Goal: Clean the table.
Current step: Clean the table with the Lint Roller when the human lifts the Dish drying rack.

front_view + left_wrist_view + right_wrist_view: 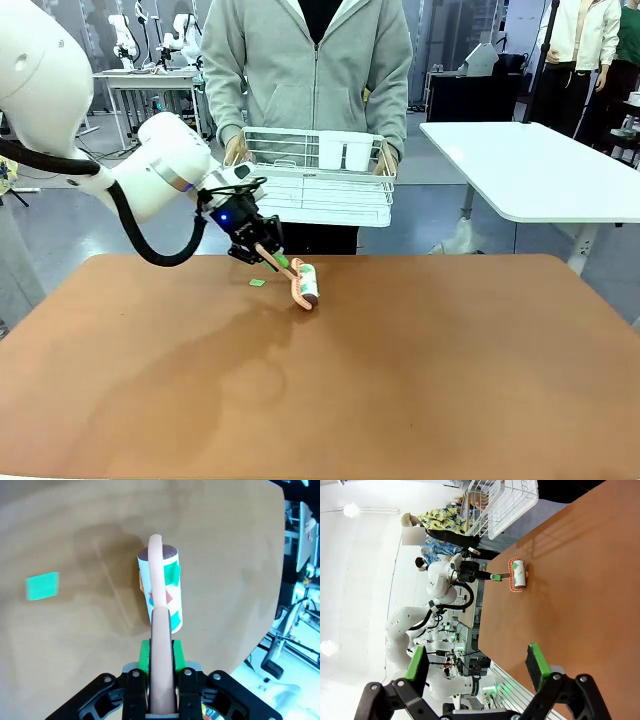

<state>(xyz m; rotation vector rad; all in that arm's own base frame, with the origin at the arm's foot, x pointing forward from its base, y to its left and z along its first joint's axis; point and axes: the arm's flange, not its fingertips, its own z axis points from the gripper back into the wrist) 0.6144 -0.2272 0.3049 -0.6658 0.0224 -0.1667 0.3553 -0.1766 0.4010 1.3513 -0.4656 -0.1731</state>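
The left pincer (161, 655) is clamped tight on the salmon-pink plastic handle of a lint roller (167, 592). Its green pads (145, 656) press against either side of the stem with no gap. The left wrist view looks straight along that handle to the white drum, which is printed with green, red and orange shapes and has a dark end cap facing away.

The front view gives the side-on picture. There the left pincer (262, 252) tilts down toward picture right, and the lint roller (305, 283) has its drum down on the large reddish-brown matte worktop (420, 380), near the far edge and left of centre. A small flat green square scrap (257, 283) lies on the worktop near the drum, on the robot's left of it. In the wrist view the scrap (42, 586) sits well off toward picture left, apart from the roller.

The right pincer (476, 662) stands wide open with nothing between its green pads. Its camera looks across the worktop (580, 610) to the lint roller (518, 575) in the distance, with the white left arm (442, 582) beyond it.

Past the far edge, a person in a grey zip hoodie (310, 60) holds a white wire rack (320, 190) by both ends, clear of the worktop. A white-topped worktop (540, 170) stands off to the right.
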